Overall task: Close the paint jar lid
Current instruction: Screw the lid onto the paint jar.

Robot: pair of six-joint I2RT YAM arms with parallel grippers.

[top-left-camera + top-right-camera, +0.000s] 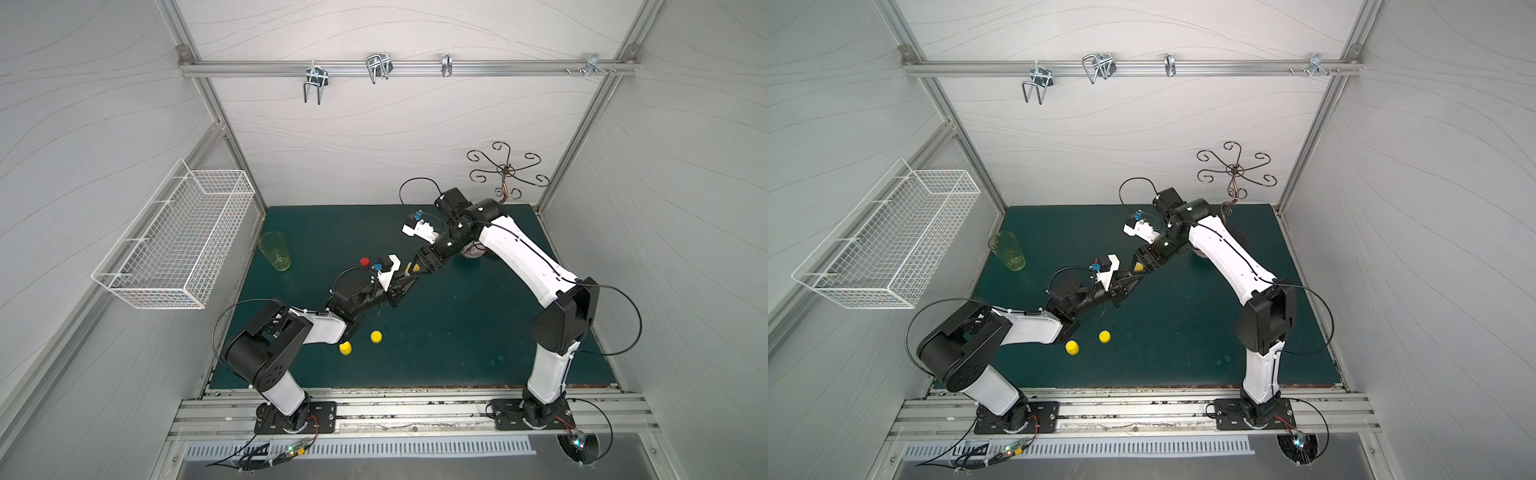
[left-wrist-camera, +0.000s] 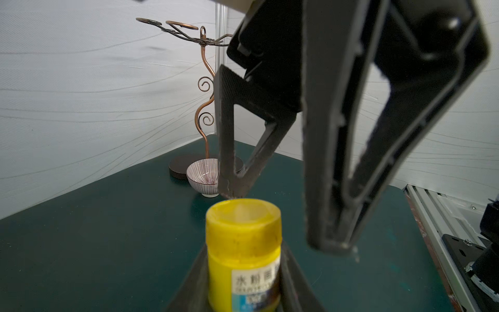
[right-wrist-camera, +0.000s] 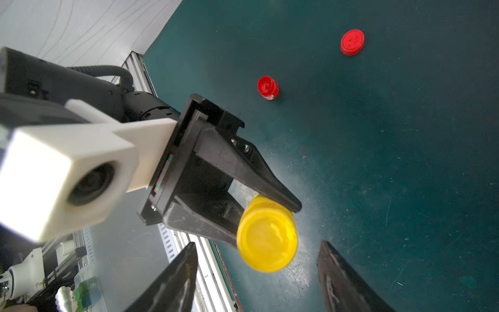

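Top views are showing my left gripper (image 1: 404, 280) stretching out over the dark green mat (image 1: 457, 332) and clamping the small yellow paint jar (image 1: 410, 268), while my right gripper (image 1: 418, 268) is hanging right over it from the far side. Nearer the front, a second yellow jar (image 1: 345, 348) and a loose yellow cap (image 1: 376, 336) are sitting near each other.

Left wrist view now: the jar is standing upright, pinched tight between my left fingers (image 2: 189, 283), with its yellow screw lid (image 2: 243, 218) sitting on top. My right gripper's jaws are spreading wide around that lid, and whether one tip is touching the far rim I cannot tell. Behind, a striped ceramic bowl (image 2: 202, 178) is resting beside the base of a copper wire stand (image 2: 202, 108).

Right wrist view: I'm looking down onto the lid, and my right fingers (image 3: 175, 283) are standing well apart on either side, gripping nothing. Beyond, a small red jar (image 3: 267, 87) and a round red cap (image 3: 352, 42) are lying apart on the mat.
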